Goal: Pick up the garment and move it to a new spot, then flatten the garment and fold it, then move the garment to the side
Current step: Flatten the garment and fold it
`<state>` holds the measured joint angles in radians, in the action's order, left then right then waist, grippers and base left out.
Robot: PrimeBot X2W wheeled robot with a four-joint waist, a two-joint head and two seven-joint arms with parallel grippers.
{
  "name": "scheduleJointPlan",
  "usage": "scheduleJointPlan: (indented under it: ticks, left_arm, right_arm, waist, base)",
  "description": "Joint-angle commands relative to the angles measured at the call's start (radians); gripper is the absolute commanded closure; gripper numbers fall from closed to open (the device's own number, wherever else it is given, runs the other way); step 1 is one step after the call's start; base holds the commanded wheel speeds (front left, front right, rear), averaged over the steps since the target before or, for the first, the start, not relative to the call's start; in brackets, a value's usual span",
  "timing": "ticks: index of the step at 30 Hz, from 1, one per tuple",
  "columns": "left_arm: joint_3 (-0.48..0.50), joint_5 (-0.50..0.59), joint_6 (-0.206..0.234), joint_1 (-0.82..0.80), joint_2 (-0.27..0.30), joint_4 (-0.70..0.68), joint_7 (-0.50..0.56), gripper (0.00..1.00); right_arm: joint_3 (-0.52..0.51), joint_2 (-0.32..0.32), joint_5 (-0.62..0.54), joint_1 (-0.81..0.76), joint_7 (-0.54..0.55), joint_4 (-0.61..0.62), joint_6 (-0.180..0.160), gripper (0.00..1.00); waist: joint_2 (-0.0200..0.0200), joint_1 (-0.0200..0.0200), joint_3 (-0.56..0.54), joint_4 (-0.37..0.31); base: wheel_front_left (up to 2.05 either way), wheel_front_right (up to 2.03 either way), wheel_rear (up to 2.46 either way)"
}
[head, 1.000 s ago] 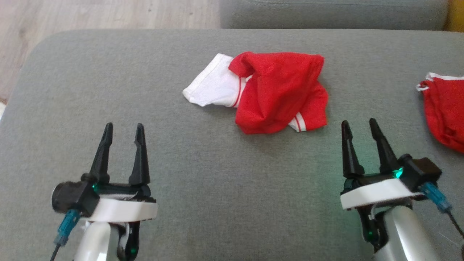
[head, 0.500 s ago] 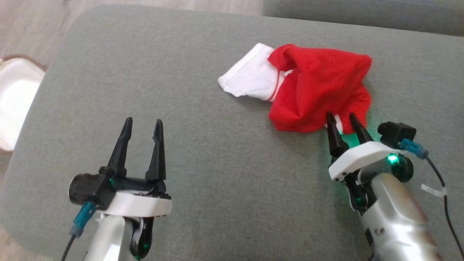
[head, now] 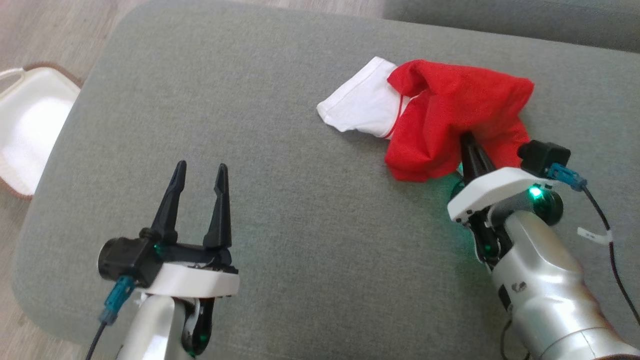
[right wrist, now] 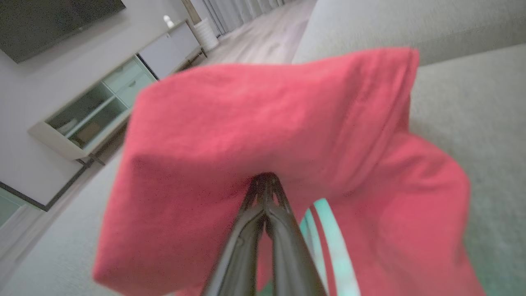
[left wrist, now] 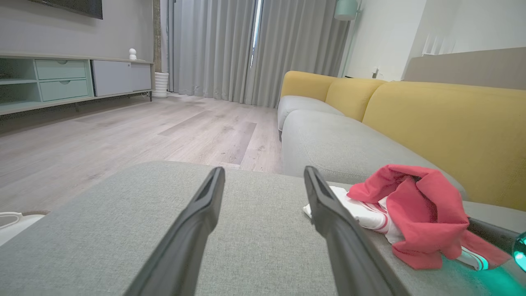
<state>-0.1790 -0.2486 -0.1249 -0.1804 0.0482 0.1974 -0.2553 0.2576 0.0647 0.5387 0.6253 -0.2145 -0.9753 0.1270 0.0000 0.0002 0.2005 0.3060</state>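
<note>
Garment (head: 460, 110), one, crumpled, right gripper (head: 469, 142) jaws shut against it

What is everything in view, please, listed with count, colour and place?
garment: one, red and white, crumpled on the ottoman
ottoman: one, grey, before the robot
sofa: one, grey seat, yellow back, beyond the ottoman
container: one, white, brown rim, on the floor, left
floor: one, pale wood, around the ottoman
curtains: one set, grey, far wall
cabinet: one, pale green and white, against the wall
left gripper: one, dark, open above the ottoman
right gripper: one, dark, shut against the garment
</note>
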Motion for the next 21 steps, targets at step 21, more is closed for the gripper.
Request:
scheduleJointPlan:
  ticks: [21]
  left_arm:
    - [0.075, -0.002, -0.006, 0.038, 0.002, -0.052, -0.006, 0.0]
  right_arm:
    - [-0.003, -0.015, -0.162, -0.059, -0.046, 0.344, 0.004, 1.0]
  waist:
    - [0.0, -0.0002, -0.164, -0.105]
  base:
    - [0.0, 0.0, 0.0]
